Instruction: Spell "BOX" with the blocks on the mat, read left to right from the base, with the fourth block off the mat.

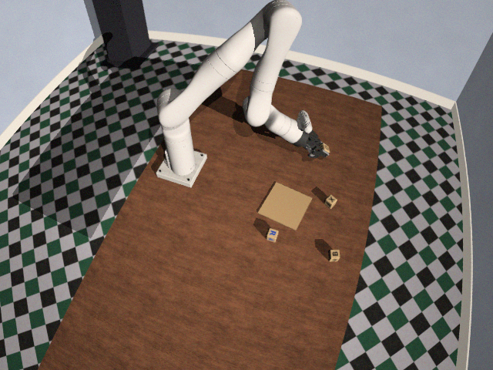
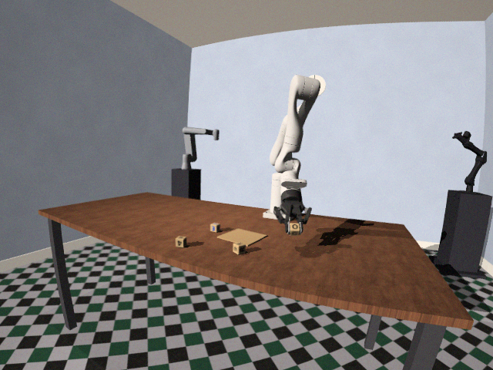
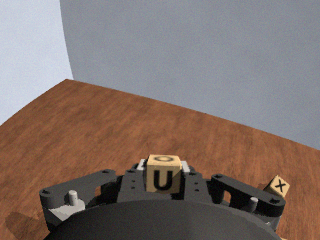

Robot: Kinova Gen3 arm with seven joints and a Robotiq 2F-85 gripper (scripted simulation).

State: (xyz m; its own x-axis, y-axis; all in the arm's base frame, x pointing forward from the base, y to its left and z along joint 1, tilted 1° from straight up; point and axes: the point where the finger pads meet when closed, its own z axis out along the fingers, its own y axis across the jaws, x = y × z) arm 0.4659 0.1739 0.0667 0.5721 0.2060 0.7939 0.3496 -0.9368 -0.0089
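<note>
My gripper [image 1: 322,151] [image 2: 295,225] [image 3: 162,169] is shut on a wooden letter block [image 1: 326,148] [image 2: 295,228] [image 3: 163,175]. The gripper is tilted sideways and holds the block a little above the table. The block shows an O in the exterior view and a U in the wrist view. The tan mat [image 1: 284,205] [image 2: 241,236] lies flat with nothing on it. The X block [image 1: 330,200] [image 2: 239,248] [image 3: 279,186] lies just off the mat's edge, on the side away from the arm's base. The R block [image 1: 272,234] [image 2: 215,227] lies by another mat corner. The B block [image 1: 333,255] [image 2: 181,241] lies farther off.
The arm's base plate [image 1: 182,169] stands on the wooden table [image 1: 191,278] [image 2: 338,274]. The table edge [image 1: 372,206] runs close by the X and B blocks. Two other arms on dark pedestals [image 2: 185,181] [image 2: 461,230] stand off the table.
</note>
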